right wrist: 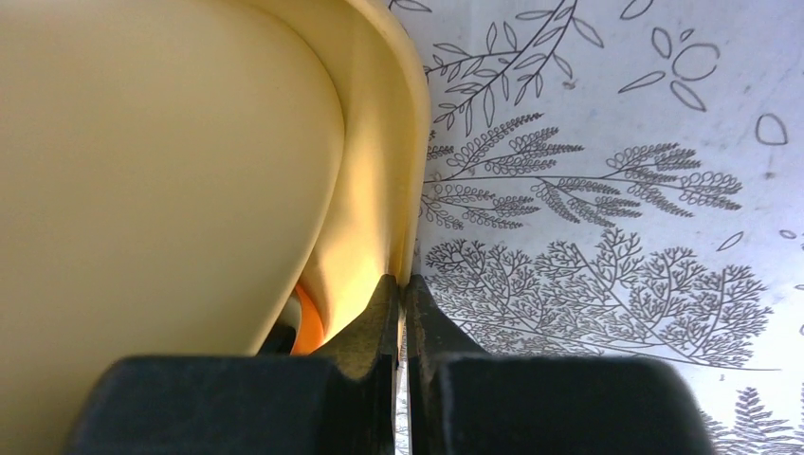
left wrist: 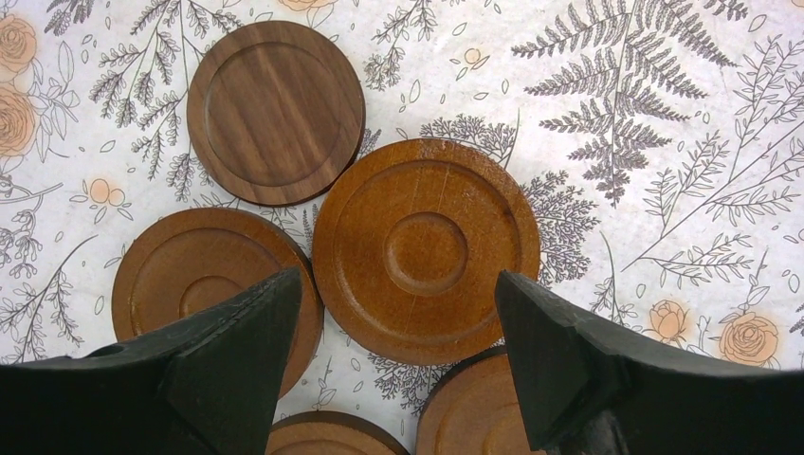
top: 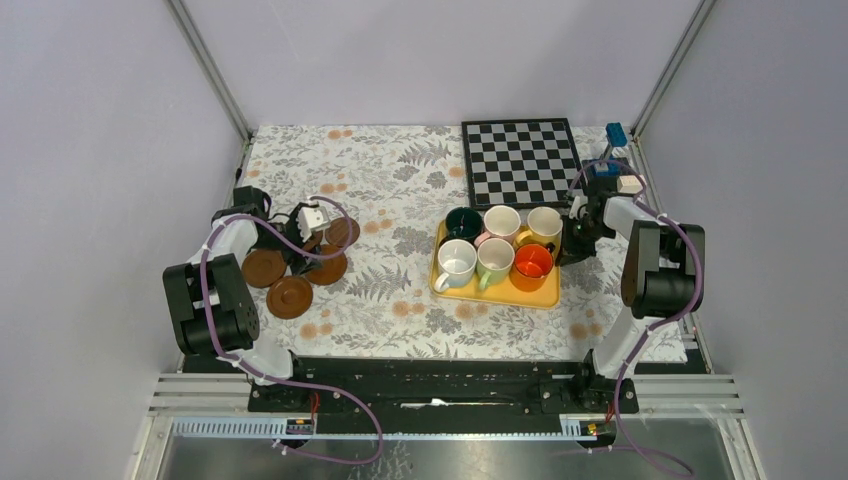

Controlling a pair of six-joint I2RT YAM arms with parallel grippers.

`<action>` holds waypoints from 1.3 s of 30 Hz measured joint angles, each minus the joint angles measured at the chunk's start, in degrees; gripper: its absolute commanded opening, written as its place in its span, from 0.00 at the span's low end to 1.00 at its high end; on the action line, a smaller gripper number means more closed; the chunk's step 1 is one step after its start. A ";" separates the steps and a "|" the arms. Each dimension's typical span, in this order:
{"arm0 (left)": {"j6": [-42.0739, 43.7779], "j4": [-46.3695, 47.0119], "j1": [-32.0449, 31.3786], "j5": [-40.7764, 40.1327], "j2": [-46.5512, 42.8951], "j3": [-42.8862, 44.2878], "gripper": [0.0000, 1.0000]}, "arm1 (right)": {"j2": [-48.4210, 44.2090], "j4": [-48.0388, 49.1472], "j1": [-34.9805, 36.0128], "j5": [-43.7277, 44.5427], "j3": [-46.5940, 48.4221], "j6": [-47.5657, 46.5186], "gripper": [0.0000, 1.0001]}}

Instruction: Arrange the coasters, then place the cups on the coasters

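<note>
Left wrist: left hand (left wrist: 396, 286) wide open above coaster (left wrist: 427, 248); right hand (right wrist: 403, 296) shut.

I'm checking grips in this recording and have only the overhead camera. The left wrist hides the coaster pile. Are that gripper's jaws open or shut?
Observer: Open. In the left wrist view the left gripper has one finger on either side of a ring-grooved coaster.
Operator: How many coasters are under there?
Observer: Five show: that one, a darker plain coaster beyond it, and three partly hidden by the fingers.
Operator: And the right gripper by the tray?
Observer: Shut. In the right wrist view the right gripper has the yellow tray rim running into the seam between its fingers, apparently pinched.
</note>
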 measured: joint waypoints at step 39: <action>-21.00 4.85 2.64 -22.80 -4.92 -2.82 0.96 | -17.55 -18.40 -9.42 -20.17 10.82 -20.76 1.00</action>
